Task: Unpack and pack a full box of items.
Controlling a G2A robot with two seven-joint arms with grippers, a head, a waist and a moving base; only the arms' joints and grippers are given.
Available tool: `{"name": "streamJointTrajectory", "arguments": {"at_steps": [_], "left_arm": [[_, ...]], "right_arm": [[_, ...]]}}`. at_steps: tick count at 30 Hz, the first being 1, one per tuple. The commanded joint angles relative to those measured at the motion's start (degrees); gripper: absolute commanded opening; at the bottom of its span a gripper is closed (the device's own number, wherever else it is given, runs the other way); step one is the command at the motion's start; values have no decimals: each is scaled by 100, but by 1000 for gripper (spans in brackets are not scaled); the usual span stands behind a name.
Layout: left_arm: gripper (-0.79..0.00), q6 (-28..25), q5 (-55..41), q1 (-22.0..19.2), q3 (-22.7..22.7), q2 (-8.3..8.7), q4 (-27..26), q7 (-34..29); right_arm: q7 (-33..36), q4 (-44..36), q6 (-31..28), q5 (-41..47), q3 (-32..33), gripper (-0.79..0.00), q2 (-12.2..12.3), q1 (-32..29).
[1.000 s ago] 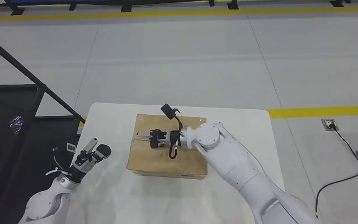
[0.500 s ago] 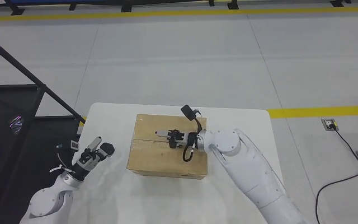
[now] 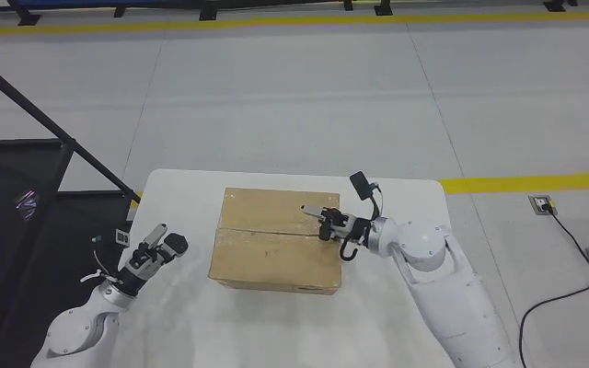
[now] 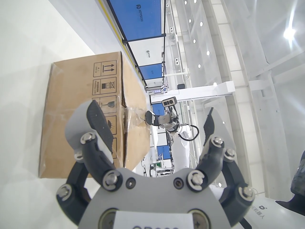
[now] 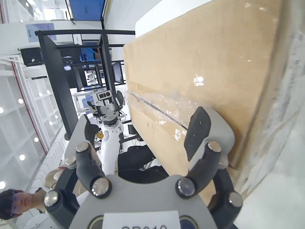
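- cardboard box [image 3: 276,244], flaps taped shut, in the middle of the white table [image 3: 184,198]
- right gripper [image 3: 320,219] over the box's right top edge at the tape seam [image 3: 276,228], jaws released
- left gripper [image 3: 166,237] left of the box, apart from it, jaws released

Bright, even light falls from above. In the top view the white bench [image 3: 193,212] and the pale floor [image 3: 276,92] give back a soft, flat light, and the cardboard box [image 3: 267,248] casts only a thin, faint shadow along its near edge. The left wrist view looks up at rows of ceiling lamps [image 4: 289,33]. The nearest lamp blooms into a white flare, and the bench beside the box is washed out almost to pure white. In the right wrist view the clear tape [image 5: 166,106] along the box's seam glints with small highlights. Both wrist views bow straight lines toward their edges, as on the blue panels [image 4: 133,8] and the black frame [image 5: 57,72].
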Motion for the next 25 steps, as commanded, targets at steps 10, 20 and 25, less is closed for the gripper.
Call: {"name": "streamJointTrajectory", "arguments": {"at_steps": [10,20,25], "left_arm": [[0,-57,-86,34,-138,30,23,-124],[0,-87,-61,89,-231,48,-57,-153],[-1,-86,-62,89,-230,48,-57,-153]], "right_arm": [[-278,-1520,-432,371,1374,0,275,-1519],[-358,-1626,-540,446,1488,0,288,-1670],[-357,-1626,-540,446,1488,-1,288,-1670]]}}
